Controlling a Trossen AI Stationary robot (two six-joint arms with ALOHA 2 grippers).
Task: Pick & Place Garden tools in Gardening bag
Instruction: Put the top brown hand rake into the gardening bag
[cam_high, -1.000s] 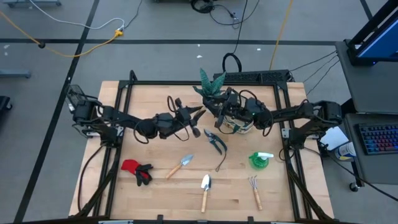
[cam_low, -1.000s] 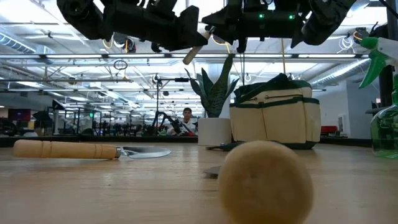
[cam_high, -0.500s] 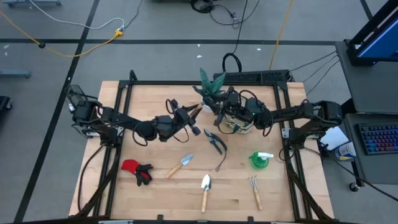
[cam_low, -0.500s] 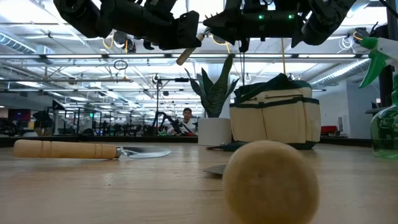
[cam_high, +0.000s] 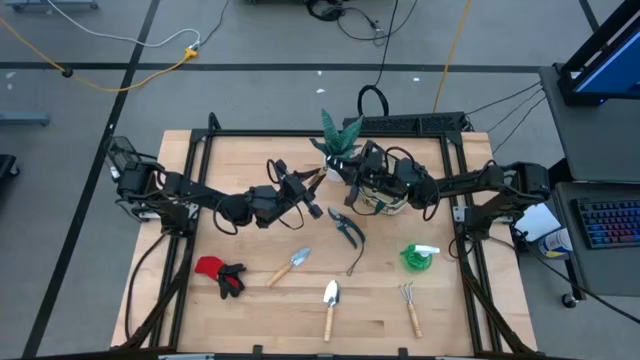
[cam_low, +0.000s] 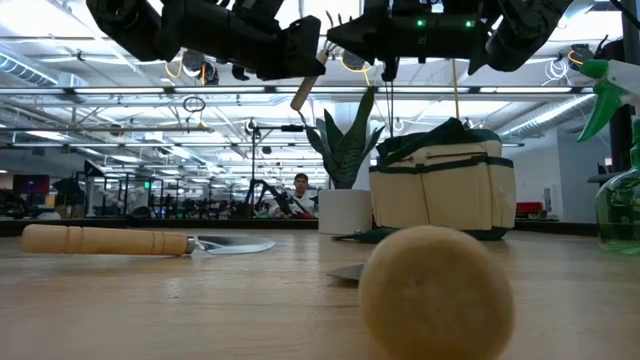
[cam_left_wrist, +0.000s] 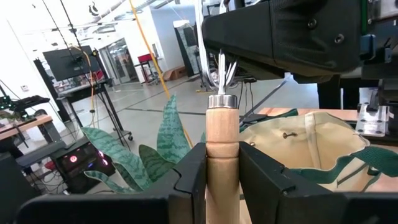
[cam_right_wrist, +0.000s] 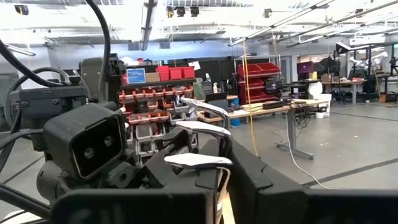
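my left jaws (cam_left_wrist: 222, 163) are clamping the wooden handle of a hand rake (cam_left_wrist: 222, 134), holding it up in the air above the table (cam_high: 250, 300) with its metal tines pointing toward my right arm. my right jaws (cam_right_wrist: 214, 163) are clenched on those curved metal tines, so both of us are gripping the same rake (cam_high: 312, 177) at once, left on the handle, right on the metal end. this is happening just beside the beige bag (cam_high: 380, 198), which is sitting near the far edge of the table with its mouth open, right next to a green plant (cam_high: 340, 135) in a white pot.

on the table nearer the front, the dark shears (cam_high: 346, 227) are lying just in front of the meeting point of my arms. the green spray bottle (cam_high: 418, 257) is lying to the right of them. the red-and-black gloves (cam_high: 220, 273) are resting toward the left. one trowel (cam_high: 290, 266) is lying beside them, a second trowel (cam_high: 330, 307) further forward, and a small fork (cam_high: 410, 307) to its right.
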